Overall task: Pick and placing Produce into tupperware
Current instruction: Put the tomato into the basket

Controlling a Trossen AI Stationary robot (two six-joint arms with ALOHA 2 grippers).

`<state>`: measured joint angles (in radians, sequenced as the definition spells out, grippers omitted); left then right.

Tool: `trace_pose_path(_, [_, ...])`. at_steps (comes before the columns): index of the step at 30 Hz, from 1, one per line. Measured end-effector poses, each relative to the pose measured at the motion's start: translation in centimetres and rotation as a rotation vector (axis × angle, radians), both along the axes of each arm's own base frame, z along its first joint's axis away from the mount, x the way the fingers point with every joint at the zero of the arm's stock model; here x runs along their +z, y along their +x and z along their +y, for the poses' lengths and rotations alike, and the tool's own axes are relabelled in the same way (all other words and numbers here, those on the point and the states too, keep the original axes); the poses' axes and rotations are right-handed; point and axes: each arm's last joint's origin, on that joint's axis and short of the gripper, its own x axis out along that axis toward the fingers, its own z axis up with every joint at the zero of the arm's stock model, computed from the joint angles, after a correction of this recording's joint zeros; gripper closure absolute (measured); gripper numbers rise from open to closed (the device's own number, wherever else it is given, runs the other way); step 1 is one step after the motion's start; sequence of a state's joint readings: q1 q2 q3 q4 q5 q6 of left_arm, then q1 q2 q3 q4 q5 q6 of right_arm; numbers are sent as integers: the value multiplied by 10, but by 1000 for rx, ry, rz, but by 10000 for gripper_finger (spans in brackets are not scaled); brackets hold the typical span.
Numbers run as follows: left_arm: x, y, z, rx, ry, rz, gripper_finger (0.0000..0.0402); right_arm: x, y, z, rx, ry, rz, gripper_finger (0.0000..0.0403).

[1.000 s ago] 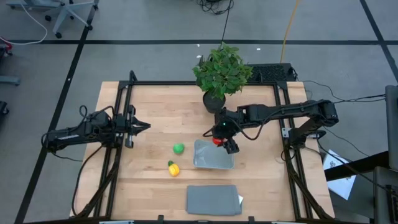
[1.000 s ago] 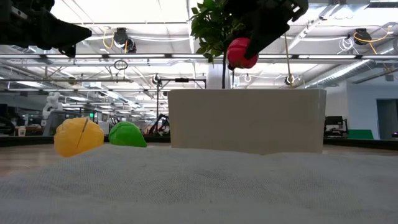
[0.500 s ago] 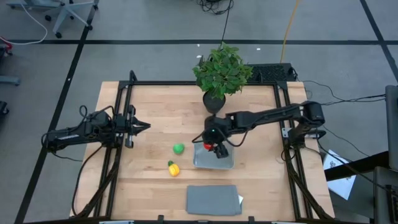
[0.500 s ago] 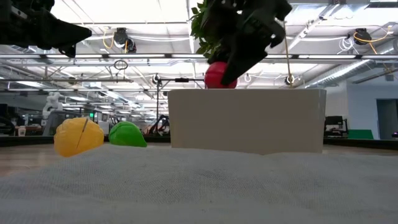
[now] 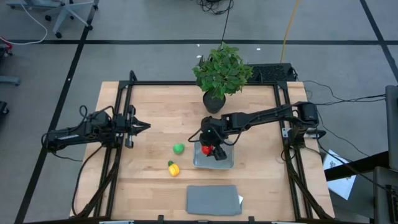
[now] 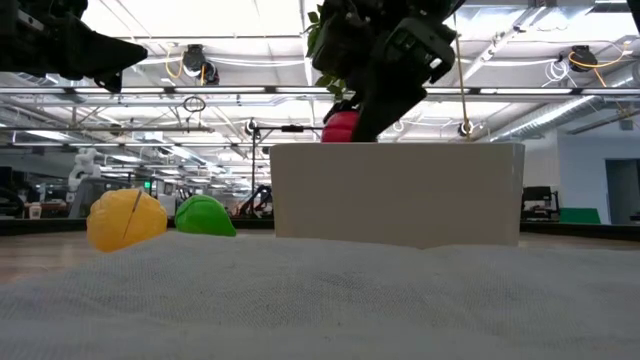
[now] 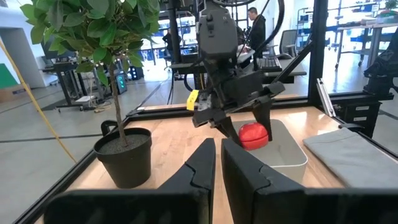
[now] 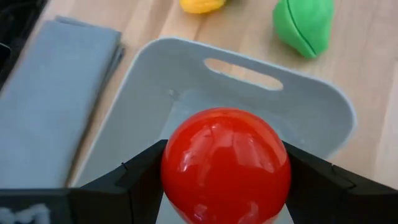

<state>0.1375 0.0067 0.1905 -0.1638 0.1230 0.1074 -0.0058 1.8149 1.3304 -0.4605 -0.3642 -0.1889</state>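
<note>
**Desk:** What's the working gripper got?

**Me:** My right gripper (image 5: pixel 208 149) is clamped on the round red piece (image 8: pixel 226 165), one finger on each side. I have it over the tupperware (image 5: pixel 214 155), above the end nearest the green piece. From table height, the red piece (image 6: pixel 341 126) shows just above the container's rim (image 6: pixel 397 194).

**Desk:** And the other produce?

**Me:** The green piece (image 5: pixel 178 148) lies on the wood just beside the tupperware, on the left arm's side. The yellow piece with the green tip (image 5: pixel 173 168) lies near it, toward the front edge. Neither touches the container.

**Desk:** Anything else around it?

**Me:** A flat grey rectangle (image 5: pixel 213 200) lies in front of the tupperware, and the potted plant (image 5: pixel 221 73) stands behind it.

**Desk:** Left arm?

**Me:** My left gripper (image 5: pixel 140 126) waits at the table's left edge, well apart, its fingers (image 7: pixel 202 163) close together with a narrow gap and nothing in them.
</note>
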Motion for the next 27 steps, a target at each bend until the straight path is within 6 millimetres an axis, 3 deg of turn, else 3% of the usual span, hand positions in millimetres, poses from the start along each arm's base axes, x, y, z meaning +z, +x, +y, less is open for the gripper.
trace_pose_path(19, [-1,0,0,-7,-1,10,369,-26,10,0,21,-14,23,147])
trace_pose_path(27, [-2,0,0,-7,4,17,369,-33,11,8,135,-201,-4,147])
